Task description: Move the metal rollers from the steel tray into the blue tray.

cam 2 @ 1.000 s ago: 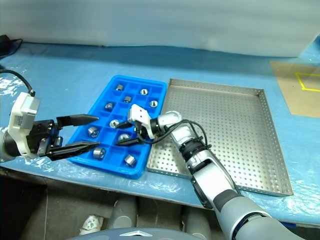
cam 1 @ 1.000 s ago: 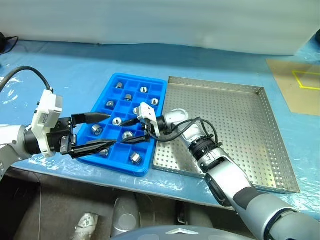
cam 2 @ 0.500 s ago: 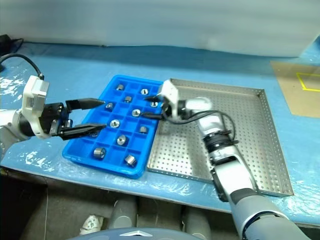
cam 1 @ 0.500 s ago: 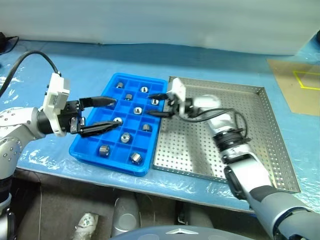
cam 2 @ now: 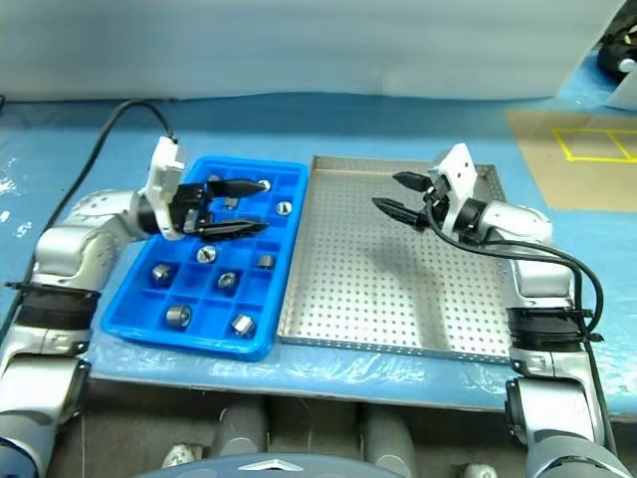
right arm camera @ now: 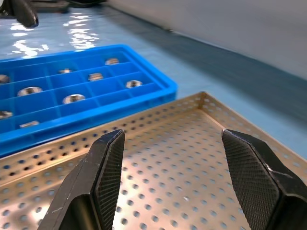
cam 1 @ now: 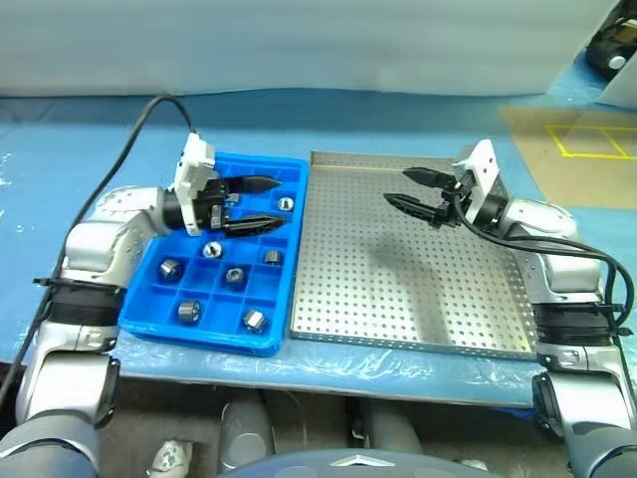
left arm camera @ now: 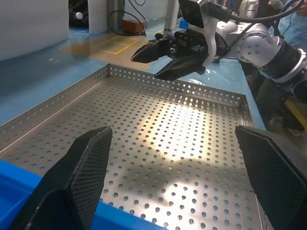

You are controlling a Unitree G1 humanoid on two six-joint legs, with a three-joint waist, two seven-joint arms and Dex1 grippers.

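Observation:
The blue tray [cam 1: 149, 299] lies on the left with several metal rollers [cam 1: 235, 276] in its compartments. To its right, touching it, lies the steel tray [cam 1: 408, 299]; nothing rests on its perforated floor. My left gripper [cam 1: 280, 202] hovers open and empty over the blue tray's far half, pointing towards the steel tray. My right gripper [cam 1: 397, 187] hangs open and empty above the steel tray's far part, pointing left. In the left wrist view my own fingers [left arm camera: 91, 158] frame the steel tray [left arm camera: 168, 134] and the right gripper [left arm camera: 165, 60]. The right wrist view looks across to the blue tray [right arm camera: 148, 91].
A blue plastic sheet [cam 1: 90, 149] covers the table. A brown mat with yellow tape [cam 1: 577, 139] lies at the far right. The table's front edge runs just below both trays. A black cable [cam 1: 129, 149] arcs over my left arm.
My right gripper has swung from over the blue tray rightwards to above the steel tray's far part. My left gripper has moved forward over the blue tray. Both stayed open.

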